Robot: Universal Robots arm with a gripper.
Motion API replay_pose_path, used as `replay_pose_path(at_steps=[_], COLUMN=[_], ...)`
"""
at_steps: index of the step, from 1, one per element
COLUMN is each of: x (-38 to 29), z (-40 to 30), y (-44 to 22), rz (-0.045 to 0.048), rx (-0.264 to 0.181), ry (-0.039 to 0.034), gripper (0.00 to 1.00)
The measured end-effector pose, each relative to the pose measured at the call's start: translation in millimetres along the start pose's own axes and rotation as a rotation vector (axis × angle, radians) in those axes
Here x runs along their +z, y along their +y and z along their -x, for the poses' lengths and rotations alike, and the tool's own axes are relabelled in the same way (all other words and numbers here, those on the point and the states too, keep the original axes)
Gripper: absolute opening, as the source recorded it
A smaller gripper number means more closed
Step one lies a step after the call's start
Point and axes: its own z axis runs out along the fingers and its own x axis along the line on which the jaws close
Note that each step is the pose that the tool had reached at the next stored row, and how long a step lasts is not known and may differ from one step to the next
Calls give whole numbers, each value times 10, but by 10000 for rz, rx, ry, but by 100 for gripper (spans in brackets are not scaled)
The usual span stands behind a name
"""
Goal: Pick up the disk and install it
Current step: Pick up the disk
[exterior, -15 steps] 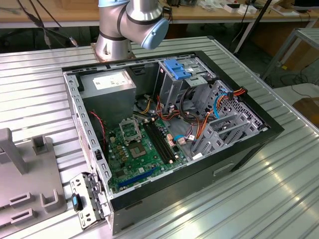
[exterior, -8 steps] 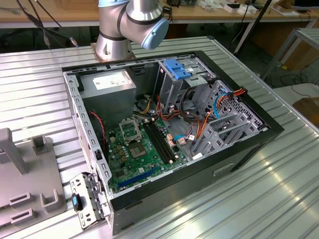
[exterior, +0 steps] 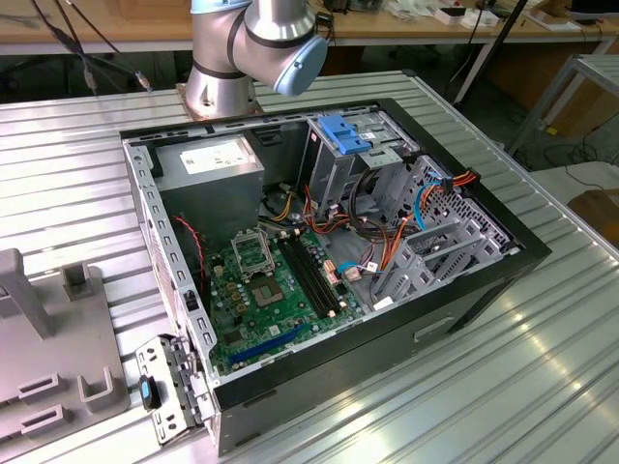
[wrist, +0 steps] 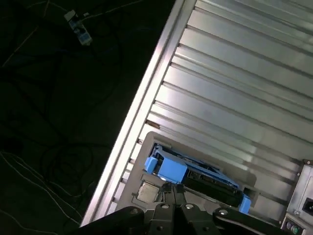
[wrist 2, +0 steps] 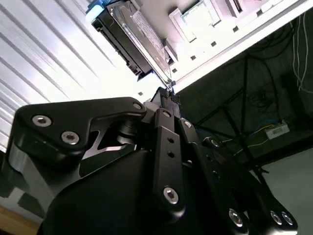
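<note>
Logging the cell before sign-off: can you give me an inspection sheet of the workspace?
Surface: ribbed metal table.
Job's things: disk sits in a grey holder near the table edge; open computer case on the table.
Clutter: grey fixture at the exterior view's left.
Grippers: end effector close to the disk.
Cables: coloured wires inside the case; loose cables on the floor.
Surroundings: wooden bench behind the table.

Glaring ribbed tabletop [wrist 2: 44,63], murky surroundings
</note>
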Motion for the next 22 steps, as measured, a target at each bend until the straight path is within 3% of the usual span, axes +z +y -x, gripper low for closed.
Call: replay_pose_path(at_steps=[4,12,22], x=[0,3,22], z=[0,0,2], y=[0,0,2], rz=[-19,-84,-191], rx=[-800,-3577,-5290], ry=[33,145,213], gripper=[11,11,11])
